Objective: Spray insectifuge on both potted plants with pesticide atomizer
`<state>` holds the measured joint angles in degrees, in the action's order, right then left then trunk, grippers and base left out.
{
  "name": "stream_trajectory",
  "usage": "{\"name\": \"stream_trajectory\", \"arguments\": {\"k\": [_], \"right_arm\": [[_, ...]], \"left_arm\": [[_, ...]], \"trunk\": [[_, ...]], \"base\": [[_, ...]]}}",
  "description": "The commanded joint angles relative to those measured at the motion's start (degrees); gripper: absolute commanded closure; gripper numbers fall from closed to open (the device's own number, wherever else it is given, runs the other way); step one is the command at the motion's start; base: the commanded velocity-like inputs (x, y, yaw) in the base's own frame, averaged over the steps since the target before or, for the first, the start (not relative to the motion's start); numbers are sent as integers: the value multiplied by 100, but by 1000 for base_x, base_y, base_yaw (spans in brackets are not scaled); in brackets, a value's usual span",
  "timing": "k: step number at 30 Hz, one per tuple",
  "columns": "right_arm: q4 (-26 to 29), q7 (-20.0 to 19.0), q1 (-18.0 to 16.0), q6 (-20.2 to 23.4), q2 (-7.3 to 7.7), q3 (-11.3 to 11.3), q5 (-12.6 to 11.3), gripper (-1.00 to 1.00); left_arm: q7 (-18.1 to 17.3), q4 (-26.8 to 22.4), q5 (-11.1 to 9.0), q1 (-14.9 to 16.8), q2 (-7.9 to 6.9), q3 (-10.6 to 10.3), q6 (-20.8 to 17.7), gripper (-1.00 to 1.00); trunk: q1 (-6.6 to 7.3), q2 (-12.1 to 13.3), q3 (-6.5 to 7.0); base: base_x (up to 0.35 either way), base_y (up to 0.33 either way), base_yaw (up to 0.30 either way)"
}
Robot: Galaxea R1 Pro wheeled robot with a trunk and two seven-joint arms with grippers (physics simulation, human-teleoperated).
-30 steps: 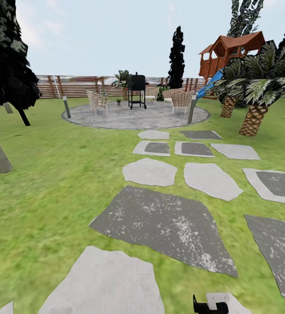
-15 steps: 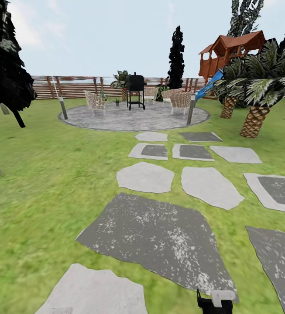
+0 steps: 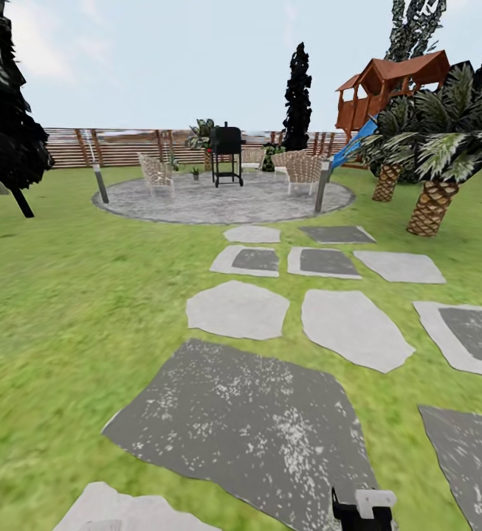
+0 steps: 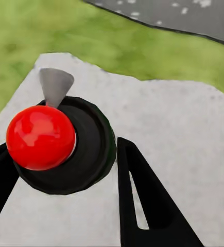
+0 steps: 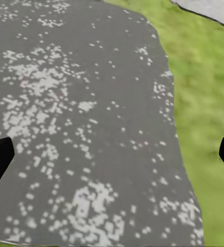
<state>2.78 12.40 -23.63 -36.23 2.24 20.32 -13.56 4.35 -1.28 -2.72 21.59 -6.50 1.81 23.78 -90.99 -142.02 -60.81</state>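
Left wrist view: jaws of the left gripper (image 4: 65, 154) drawn in on either side of the pesticide atomizer (image 4: 88, 149), black fingers (image 4: 142, 206) pressed to its round black body, red ball and grey cone nozzle on top. By the look of it, firmly held. Beneath, a pale stepping stone (image 4: 184, 134) and lawn (image 4: 91, 36).

Right wrist view: jaws of the right gripper (image 5: 114, 154) spread wide with nothing between them, hanging over a dark speckled stone (image 5: 65, 103) with grass alongside.

Head view, further out: a run of grey stepping stones (image 3: 241, 310) leading across the garden to the round paved patio (image 3: 218, 203). There, beside the wicker chairs (image 3: 156, 173) and the black grill (image 3: 226, 151), one small potted plant (image 3: 195, 173); second one too small to make out from here. Behind, the slatted fence (image 3: 122, 147); off to the right, palms (image 3: 432, 199), not the target.

Step in hand, judged from this: driving to the patio, well apart from the plants. To do it well:
- Follow the stones straight toward the patio.
- Hold the atomizer upright and squeezed tight during travel.
- Stop near the small pot, with the nozzle facing the leaves.
- Look for the second pot on arrival before spraying.
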Motion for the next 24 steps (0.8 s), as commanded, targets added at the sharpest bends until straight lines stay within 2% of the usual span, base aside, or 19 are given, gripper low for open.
{"name": "stream_trajectory", "arguments": {"k": [1,15,24], "right_arm": [[5,24,-1,-7,-6,47,-40,-100],[-3,34,-1,-7,5,31,-51,-100],[-14,34,-1,-7,13,33,-46,-100]], "left_arm": [[-4,2,-24,3,0,12,22,100],[-4,3,8,3,8,12,22,100],[-4,4,8,3,8,12,22,100]], "trunk": [[-2,-2,-7],[-2,-2,-91],[-2,-2,-97]], "base": [[307,-176,59],[316,-140,162],[320,-129,18]]}}
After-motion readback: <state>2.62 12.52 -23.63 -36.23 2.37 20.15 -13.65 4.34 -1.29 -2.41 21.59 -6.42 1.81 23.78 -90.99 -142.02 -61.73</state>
